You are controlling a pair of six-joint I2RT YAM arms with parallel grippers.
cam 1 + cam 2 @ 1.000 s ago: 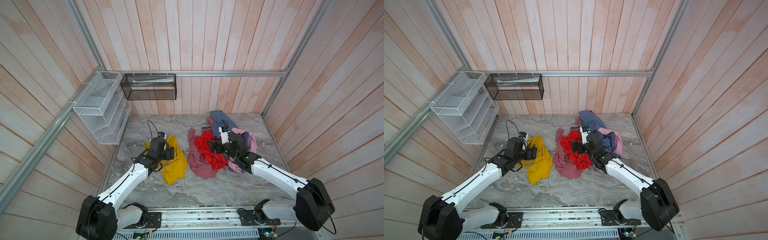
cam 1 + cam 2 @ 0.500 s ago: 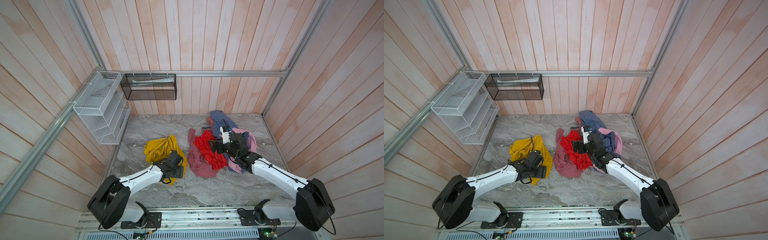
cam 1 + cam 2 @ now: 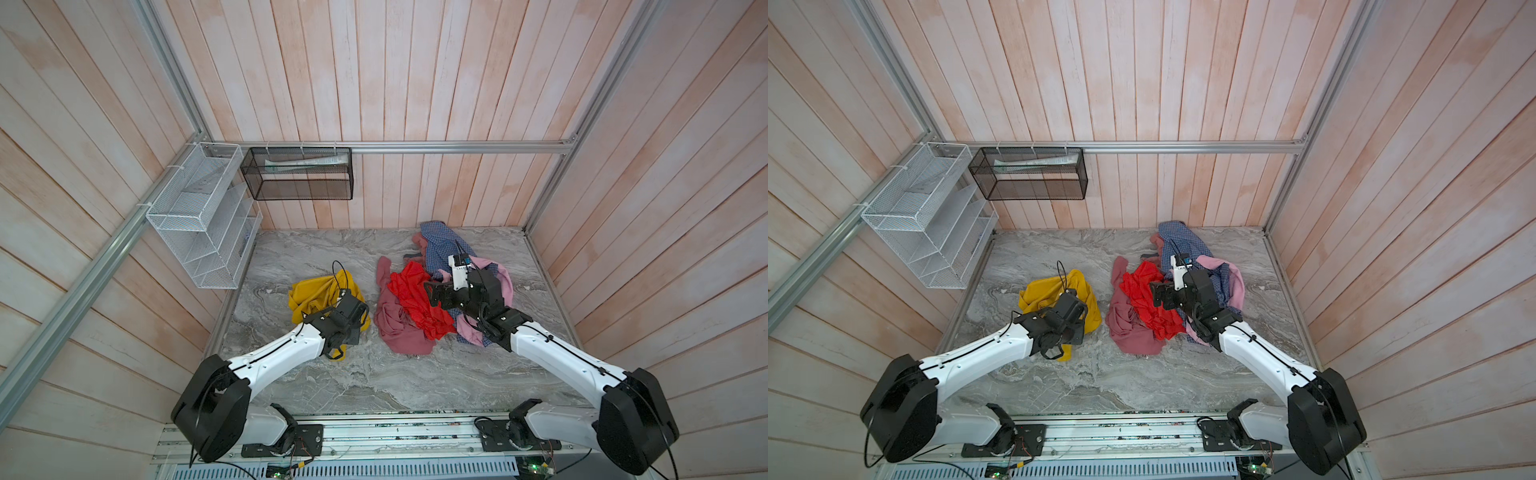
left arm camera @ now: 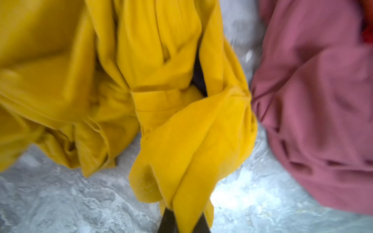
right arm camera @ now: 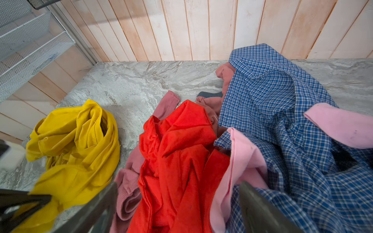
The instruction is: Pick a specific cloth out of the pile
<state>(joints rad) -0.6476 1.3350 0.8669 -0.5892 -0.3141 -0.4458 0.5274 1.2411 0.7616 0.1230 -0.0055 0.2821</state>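
The mustard-yellow cloth [image 3: 316, 291] [image 3: 1046, 291] lies crumpled on the marble table, left of the pile and apart from it. My left gripper [image 3: 347, 328] [image 3: 1065, 330] sits at the cloth's near end. In the left wrist view it [image 4: 182, 219] is shut on a fold of the yellow cloth [image 4: 161, 80]. The pile holds a bright red cloth [image 3: 415, 299] [image 5: 181, 151], a blue-checked shirt [image 3: 440, 245] [image 5: 282, 100], a light pink garment [image 3: 500, 278] and a rose-maroon one [image 3: 395, 328] [image 4: 312, 100]. My right gripper [image 3: 432, 293] [image 5: 177, 209] hovers open over the red cloth, holding nothing.
A white wire rack [image 3: 203, 216] hangs on the left wall and a black mesh basket [image 3: 299, 174] on the back wall. Wooden walls enclose the marble table [image 3: 374, 374] on three sides. Bare marble stretches in front of the clothes.
My left gripper moved from above the yellow cloth to its near end and shut on a fold there. The right arm has drifted slightly to the right and stayed open.
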